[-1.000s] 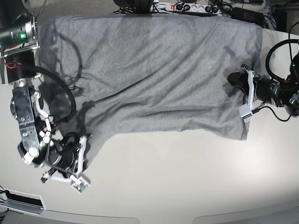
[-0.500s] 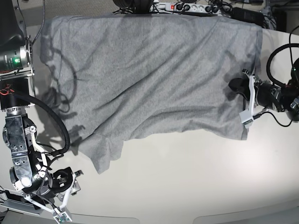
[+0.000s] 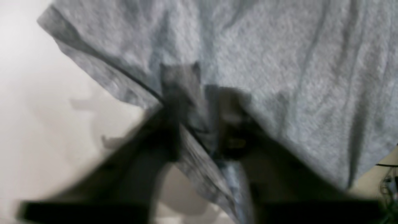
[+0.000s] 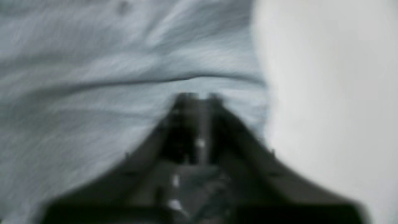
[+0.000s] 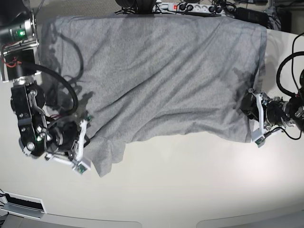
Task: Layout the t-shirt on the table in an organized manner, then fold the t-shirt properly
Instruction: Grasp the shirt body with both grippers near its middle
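T-shirt (image 5: 156, 76) lies spread on the bench (image 5: 190, 185). My left gripper (image 3: 199, 124) is partly open above its hem edge; my right gripper (image 4: 199, 96) is partly open at the sleeve.

The heather-grey cotton t-shirt (image 5: 156, 76) lies spread and wrinkled across the far half of the glossy off-white table (image 5: 190, 185), one sleeve at near left.

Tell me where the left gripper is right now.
In the base view the left gripper is at the right side, at the t-shirt edge; its wrist view shows it partly open above that fabric.
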Tool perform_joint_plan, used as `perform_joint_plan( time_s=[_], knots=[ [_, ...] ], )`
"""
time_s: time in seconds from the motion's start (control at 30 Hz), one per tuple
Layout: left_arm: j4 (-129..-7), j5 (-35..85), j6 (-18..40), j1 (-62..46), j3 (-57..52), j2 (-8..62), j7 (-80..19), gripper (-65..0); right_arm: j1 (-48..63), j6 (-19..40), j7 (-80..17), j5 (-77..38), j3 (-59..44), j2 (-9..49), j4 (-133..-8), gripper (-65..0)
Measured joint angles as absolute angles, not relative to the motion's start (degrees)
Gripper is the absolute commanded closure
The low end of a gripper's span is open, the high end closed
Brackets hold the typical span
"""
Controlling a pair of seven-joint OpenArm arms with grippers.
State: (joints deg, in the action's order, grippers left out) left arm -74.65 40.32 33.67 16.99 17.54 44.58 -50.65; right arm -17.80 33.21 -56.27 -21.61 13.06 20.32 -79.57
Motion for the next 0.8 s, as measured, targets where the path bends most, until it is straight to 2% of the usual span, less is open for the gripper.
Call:
perform_joint_plan(
  time_s=[0.07, 0.17, 0.23, 0.37, 0.57, 0.8],
  knots=[
    [-74.63, 40.01, 33.69, 16.88, 17.54, 44.29, -50.35, 0.0, -15.79, 35.90, -55.90, -23.90, 13.04, 20.29, -79.57, 0.0],
    [-74.65, 40.01, 39.35, 15.42, 17.54, 43.75, -50.06, 0.0, -12.34, 39.29, -55.75, -26.26, 13.06, 20.29, -79.57, 0.0],
    [-74.59, 39.59, 39.55, 13.82, 17.54, 42.89, -50.24, 0.0, -10.37, 39.70, -54.17, -25.32, 13.06, 20.29, -79.57, 0.0],
    [-74.52, 31.66, 39.68, 11.51, 17.54, 40.21, -46.26, 0.0, -8.01, 37.91, -49.54, -20.32, 13.04, 20.32, -79.53, 0.0],
    [-69.65, 22.44, 39.53, 10.79, 17.54, 37.12, -39.90, 0.0, -6.07, 36.82, -49.06, -19.44, 13.04, 20.32, -79.53, 0.0],
    [-58.81, 18.61, 38.92, 11.46, 16.84, 37.15, -25.08, 0.0, -5.76, 35.55, -50.17, -18.63, 13.04, 20.32, -79.53, 0.0]
  ],
)
